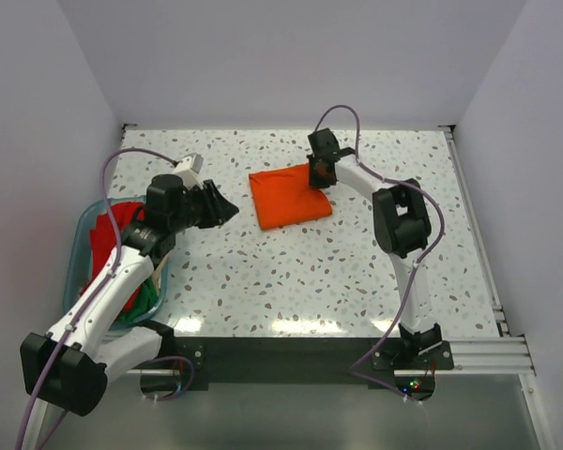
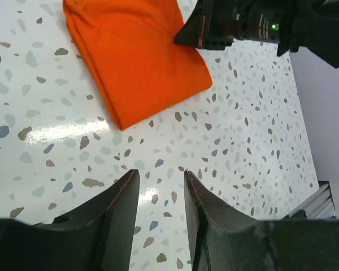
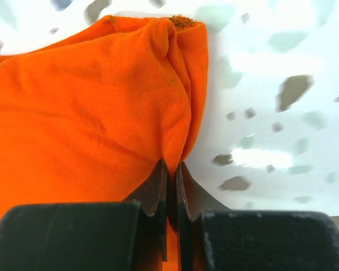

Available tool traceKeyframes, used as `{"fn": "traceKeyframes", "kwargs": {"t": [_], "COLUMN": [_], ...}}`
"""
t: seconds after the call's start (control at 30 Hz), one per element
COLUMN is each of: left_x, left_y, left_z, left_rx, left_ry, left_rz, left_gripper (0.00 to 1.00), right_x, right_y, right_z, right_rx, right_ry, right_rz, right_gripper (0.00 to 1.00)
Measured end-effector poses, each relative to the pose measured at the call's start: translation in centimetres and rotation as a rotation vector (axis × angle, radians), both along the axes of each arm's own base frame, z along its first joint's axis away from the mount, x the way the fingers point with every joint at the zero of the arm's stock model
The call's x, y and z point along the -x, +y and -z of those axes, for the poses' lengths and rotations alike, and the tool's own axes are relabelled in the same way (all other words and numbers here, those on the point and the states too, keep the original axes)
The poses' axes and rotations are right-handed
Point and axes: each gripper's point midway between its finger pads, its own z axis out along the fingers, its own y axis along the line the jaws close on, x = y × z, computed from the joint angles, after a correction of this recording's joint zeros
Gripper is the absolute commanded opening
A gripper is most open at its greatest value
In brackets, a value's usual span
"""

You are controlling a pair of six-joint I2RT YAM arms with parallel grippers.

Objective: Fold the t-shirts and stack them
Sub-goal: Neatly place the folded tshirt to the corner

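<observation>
A folded orange t-shirt (image 1: 289,197) lies on the speckled table at the back centre. My right gripper (image 1: 320,175) is down on its right edge and shut, pinching a ridge of the orange cloth (image 3: 170,113) between its fingertips (image 3: 158,186). My left gripper (image 1: 227,208) hovers left of the shirt, open, with only bare tabletop between its fingers (image 2: 124,200). The left wrist view shows the orange shirt (image 2: 135,62) ahead, with the right arm's gripper resting on it. Red (image 1: 108,234) and green (image 1: 148,298) t-shirts lie bunched in the tub.
A translucent teal tub (image 1: 86,220) stands at the table's left edge, partly under the left arm. White walls close the back and both sides. A metal rail (image 1: 479,244) runs along the table's right edge.
</observation>
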Motion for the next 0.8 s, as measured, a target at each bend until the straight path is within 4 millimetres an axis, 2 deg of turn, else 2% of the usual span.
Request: {"fn": "traceKeyframes", "kwargs": {"t": [0.1, 0.2, 0.3, 0.5, 0.63, 0.8], "left_x": [0.7, 1.2, 1.6, 2.4, 2.8, 3.6], "left_y": [0.3, 0.6, 0.8, 0.7, 0.9, 1.4], "left_z": [0.1, -0.1, 0.2, 2.0, 2.5, 2.4], "left_rx": [-0.022, -0.038, -0.053, -0.075, -0.101, -0.124], "left_ry": [-0.002, -0.022, -0.035, -0.009, -0.013, -0.046], "left_rz": [0.011, 0.022, 0.033, 0.072, 0.090, 0.102], "left_gripper": [0.42, 0.42, 0.42, 0.41, 0.41, 0.41], "right_x": [-1.6, -3.0, -4.7, -7.5, -8.9, -10.4], "right_y": [-2.2, -5.7, -9.9, -19.7, -23.5, -25.8], "right_z": [-0.3, -0.5, -0.7, -1.2, -1.3, -2.0], "right_rx": [0.099, 0.181, 0.241, 0.402, 0.495, 0.615], "right_ry": [-0.027, -0.028, -0.038, -0.067, -0.092, -0.117], "right_rz": [0.030, 0.082, 0.151, 0.301, 0.332, 0.304], "right_gripper": [0.00, 0.00, 0.00, 0.00, 0.00, 0.00]}}
